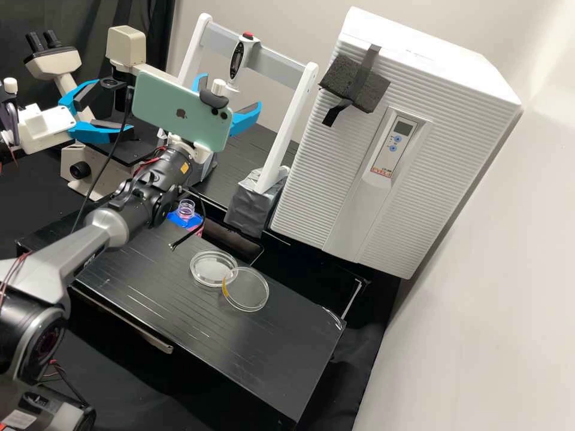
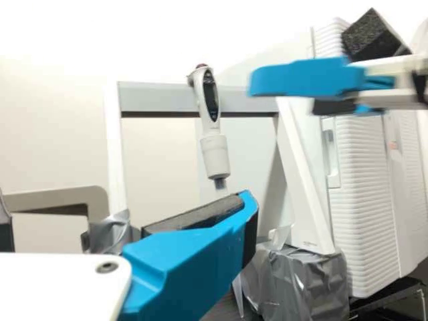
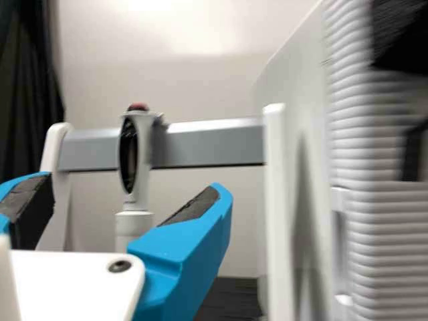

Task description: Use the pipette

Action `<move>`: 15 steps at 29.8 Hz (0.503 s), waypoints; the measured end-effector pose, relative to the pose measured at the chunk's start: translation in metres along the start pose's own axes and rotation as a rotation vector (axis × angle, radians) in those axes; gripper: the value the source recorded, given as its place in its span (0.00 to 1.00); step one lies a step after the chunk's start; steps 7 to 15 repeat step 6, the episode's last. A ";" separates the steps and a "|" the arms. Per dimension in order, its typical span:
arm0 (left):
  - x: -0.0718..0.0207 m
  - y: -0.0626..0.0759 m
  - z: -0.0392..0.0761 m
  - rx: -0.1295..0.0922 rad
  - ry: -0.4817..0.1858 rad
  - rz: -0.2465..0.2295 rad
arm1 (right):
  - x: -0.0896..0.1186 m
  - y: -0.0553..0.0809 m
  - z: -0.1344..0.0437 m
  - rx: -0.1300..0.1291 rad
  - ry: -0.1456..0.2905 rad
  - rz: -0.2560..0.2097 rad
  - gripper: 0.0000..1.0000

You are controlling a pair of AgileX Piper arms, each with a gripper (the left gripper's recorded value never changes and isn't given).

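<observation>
Pipette [image 1: 238,57] — one — on its rack [image 1: 286,67]; two dishes [image 1: 213,267] [image 1: 246,289] nearby.

Colours, quick rundown: the left tool [image 1: 103,108] and right tool [image 3: 124,194] are white with bright blue fingers [image 2: 194,267] and black pads. The pipette [image 1: 238,57] is white-grey with a dark window and red button. The rack [image 1: 281,60] has white legs, a grey bar, grey tape [image 1: 254,203] on the foot. The box [image 1: 431,137] on the right is white and ribbed, black foam [image 1: 353,81] on it. The phone [image 1: 179,111] is mint green, the worktop [image 1: 239,353] black with fine stripes, the dishes [image 1: 212,266] clear, the bottle [image 1: 187,209] pinkish.
</observation>
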 end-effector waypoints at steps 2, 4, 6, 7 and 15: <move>-0.0002 0.000 0.000 0.000 0.000 -0.001 | -0.008 -0.002 0.001 0.001 0.012 0.029 1.00; -0.0002 0.000 0.000 0.000 0.000 -0.001 | -0.015 -0.004 0.004 0.009 0.035 0.063 1.00; -0.0005 -0.001 0.000 0.000 0.000 -0.002 | -0.021 -0.005 0.008 0.039 0.058 0.090 1.00; -0.0005 -0.001 0.000 0.000 0.000 -0.002 | -0.021 -0.005 0.008 0.039 0.058 0.090 1.00; -0.0005 -0.001 0.000 0.000 0.000 -0.002 | -0.021 -0.005 0.008 0.039 0.058 0.090 1.00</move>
